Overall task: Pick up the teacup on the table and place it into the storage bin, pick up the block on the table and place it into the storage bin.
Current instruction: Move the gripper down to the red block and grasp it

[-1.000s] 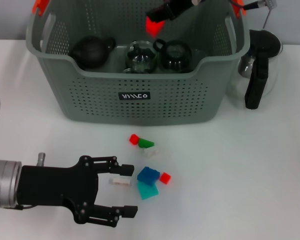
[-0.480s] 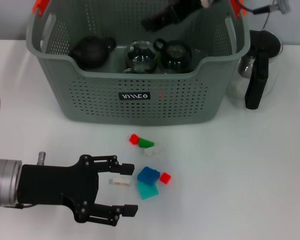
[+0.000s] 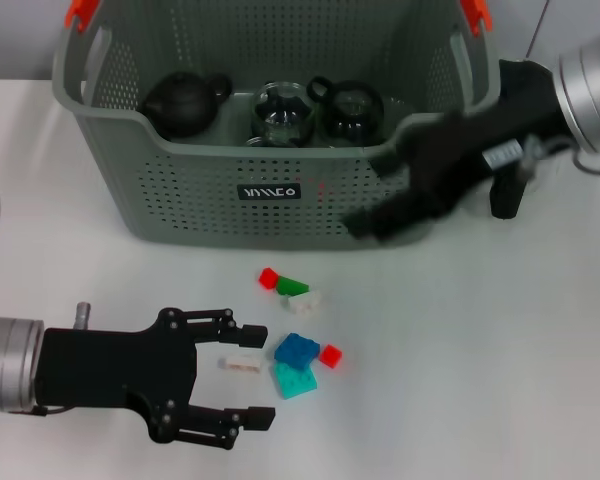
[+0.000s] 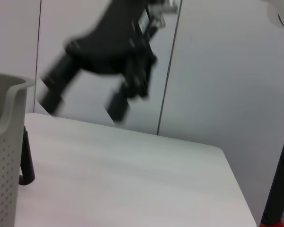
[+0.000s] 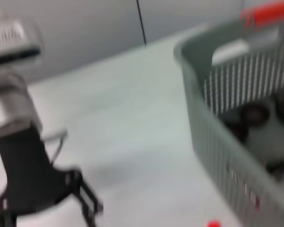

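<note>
Holding three cups, storage bin (image 3: 180, 215) | seven blocks (image 3: 295, 352) | left tool (image 3: 248, 377) wide | right tool (image 3: 380, 195) wide, empty

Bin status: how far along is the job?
Done: the bin holds three dark tea vessels. In hand: nothing; the right tool is open and empty in front of the bin, and the left tool is open near a white block. Left: the loose blocks on the table.

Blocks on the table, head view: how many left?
7: red, green, white, blue, small red, teal. A pale piece by the left gripper is the seventh.
</note>
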`<state>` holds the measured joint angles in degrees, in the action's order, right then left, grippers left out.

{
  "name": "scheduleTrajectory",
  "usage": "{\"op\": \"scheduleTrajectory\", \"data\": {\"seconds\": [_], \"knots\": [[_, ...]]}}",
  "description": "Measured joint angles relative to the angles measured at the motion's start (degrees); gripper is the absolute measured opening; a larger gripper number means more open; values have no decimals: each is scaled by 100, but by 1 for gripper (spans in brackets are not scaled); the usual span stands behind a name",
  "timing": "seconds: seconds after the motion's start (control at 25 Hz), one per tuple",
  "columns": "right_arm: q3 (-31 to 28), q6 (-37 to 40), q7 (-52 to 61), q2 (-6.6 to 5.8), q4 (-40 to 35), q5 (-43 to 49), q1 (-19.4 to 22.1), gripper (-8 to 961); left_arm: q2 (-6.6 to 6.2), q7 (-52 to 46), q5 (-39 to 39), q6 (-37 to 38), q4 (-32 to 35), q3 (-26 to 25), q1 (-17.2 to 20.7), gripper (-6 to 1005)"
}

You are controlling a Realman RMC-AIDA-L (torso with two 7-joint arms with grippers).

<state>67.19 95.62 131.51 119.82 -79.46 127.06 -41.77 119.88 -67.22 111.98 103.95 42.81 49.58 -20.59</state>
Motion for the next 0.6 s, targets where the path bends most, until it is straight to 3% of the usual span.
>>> {"op": "scheduleTrajectory", "data": {"seconds": [0.2,0.4,0.6], "knots": [[192,401,51,28,47,664,25,881,-8,101,5,-42,0,-1,-10,813],[918,391,198,46,230,1097,-78,881,-9,129,8,-88,0,-10,-4,813],[1643,165,494,50,745,1346,-455,882,-3,167,8,-89,-7,-10,6,813]]}}
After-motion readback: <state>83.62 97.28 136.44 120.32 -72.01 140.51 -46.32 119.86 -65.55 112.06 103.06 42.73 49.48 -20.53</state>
